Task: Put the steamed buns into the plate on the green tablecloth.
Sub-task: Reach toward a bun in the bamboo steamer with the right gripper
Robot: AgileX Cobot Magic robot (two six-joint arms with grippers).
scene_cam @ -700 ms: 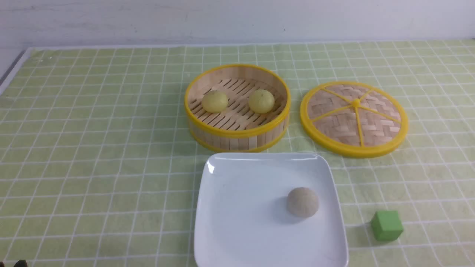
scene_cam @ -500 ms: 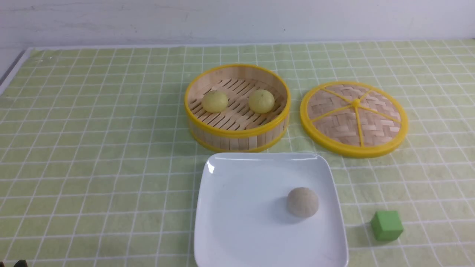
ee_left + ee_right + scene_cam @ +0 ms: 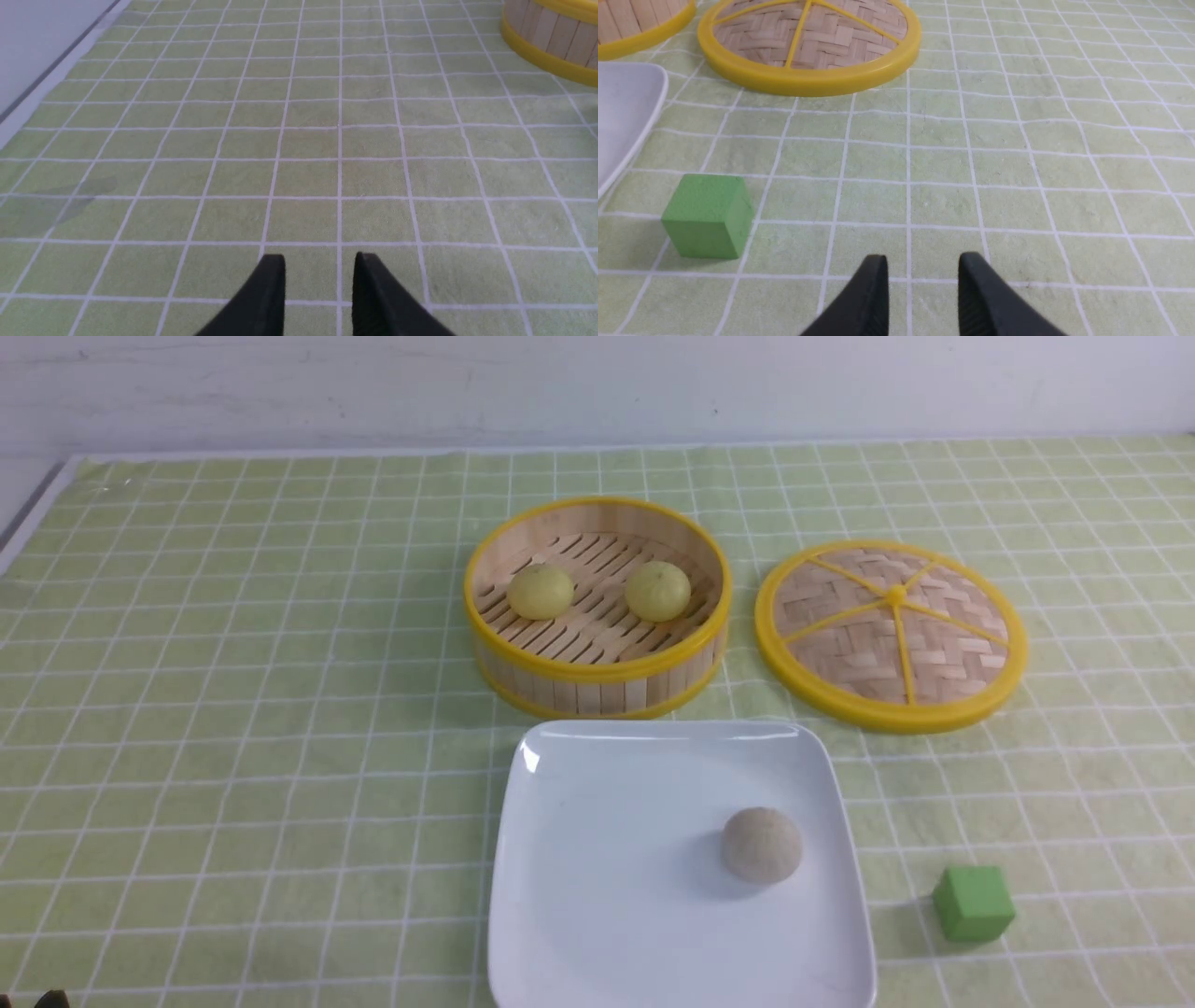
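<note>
Two pale-yellow steamed buns (image 3: 541,592) (image 3: 658,591) sit side by side inside the round bamboo steamer (image 3: 597,663) at the table's middle. The white square plate (image 3: 607,859) lies on the green tablecloth (image 3: 233,709) just in front of the steamer. My left gripper (image 3: 320,256) hovers over bare cloth left of the steamer, its jaws a narrow gap apart with nothing between them. My right gripper (image 3: 923,257) hovers over bare cloth right of the plate, jaws likewise a little apart and empty. Only a dark tip of my left gripper shows in the front view, at the bottom left corner.
A grey-beige bun (image 3: 761,844) rests on the plate's right part. The woven steamer lid (image 3: 892,635) lies flat to the right of the steamer. A small green cube (image 3: 973,903) stands right of the plate, near my right gripper (image 3: 707,215). The table's left edge (image 3: 42,84) is close to my left gripper.
</note>
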